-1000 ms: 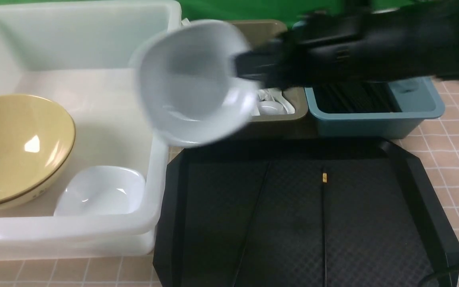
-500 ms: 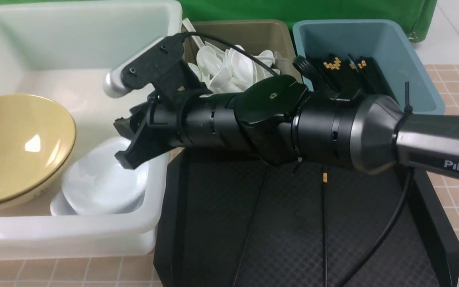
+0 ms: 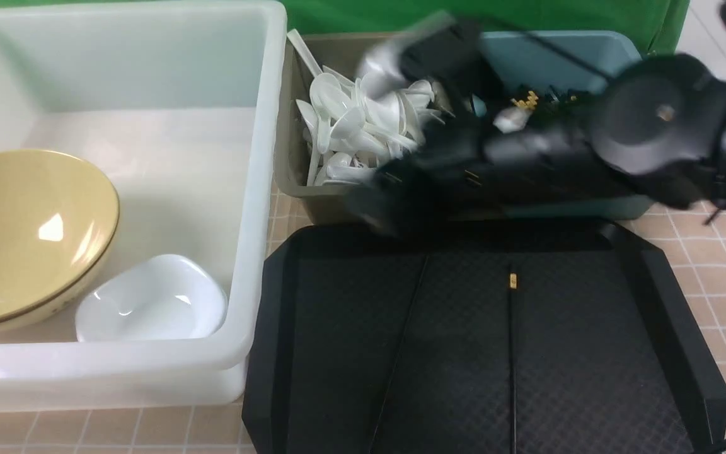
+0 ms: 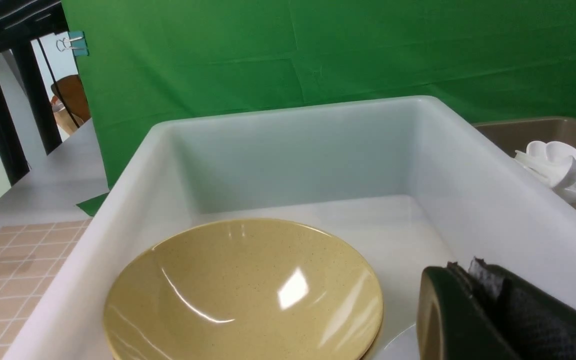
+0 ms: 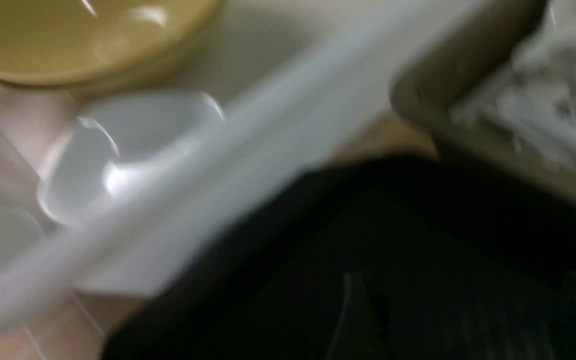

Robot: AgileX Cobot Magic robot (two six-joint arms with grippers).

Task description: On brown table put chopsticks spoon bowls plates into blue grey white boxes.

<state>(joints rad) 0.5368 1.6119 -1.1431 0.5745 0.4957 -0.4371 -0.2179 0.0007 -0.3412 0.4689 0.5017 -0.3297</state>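
Right wrist view smeared and dim — front view bright, moving claw [image 3: 369, 148] blurred — glare on the yellow bowl [image 3: 41, 233].

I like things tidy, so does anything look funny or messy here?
Yes, a little. In the big white tub, the white dish looks tilted instead of flat. One spoon handle also pokes over the rim of the olive-grey box. I see no spill.
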